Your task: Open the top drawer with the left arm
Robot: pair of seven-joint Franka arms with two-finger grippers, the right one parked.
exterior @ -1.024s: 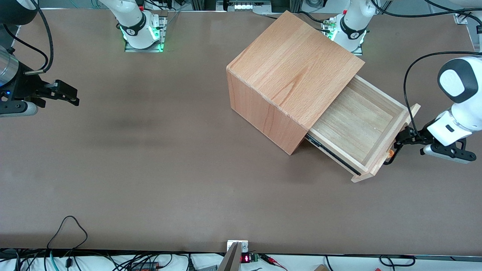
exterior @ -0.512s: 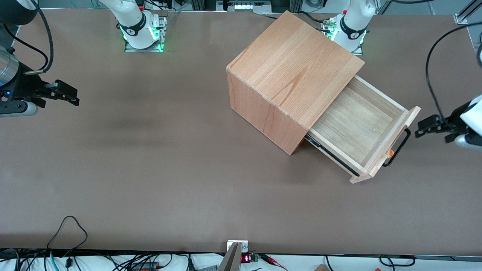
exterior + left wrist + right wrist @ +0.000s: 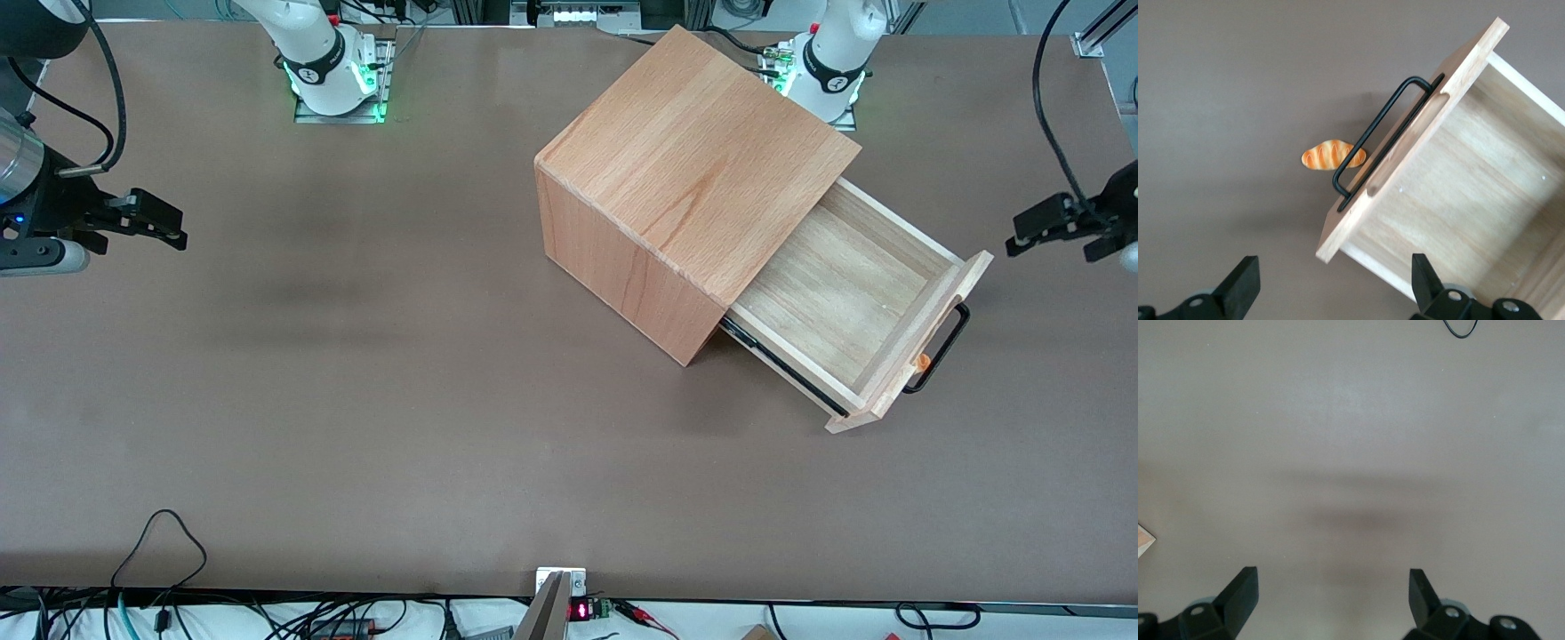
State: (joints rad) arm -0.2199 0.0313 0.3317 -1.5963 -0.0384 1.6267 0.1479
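Note:
The top drawer stands pulled well out of the wooden cube cabinet, and its inside shows bare pale wood. Its thin black wire handle hangs free on the flat wood front. My left arm's gripper hovers off the drawer front toward the working arm's end of the table, farther from the front camera than the handle, touching nothing. In the left wrist view the gripper is open, its black fingertips wide apart, with the handle and drawer well clear of them.
A small orange bread-shaped toy lies on the brown table beside the handle and shows as an orange spot at the drawer front. Two arm bases stand at the table's back edge. Cables trail over the near edge.
My gripper has let go of the handle and drawn away from the drawer front toward the working arm's end, farther from the front camera. The drawer has stayed pulled out.

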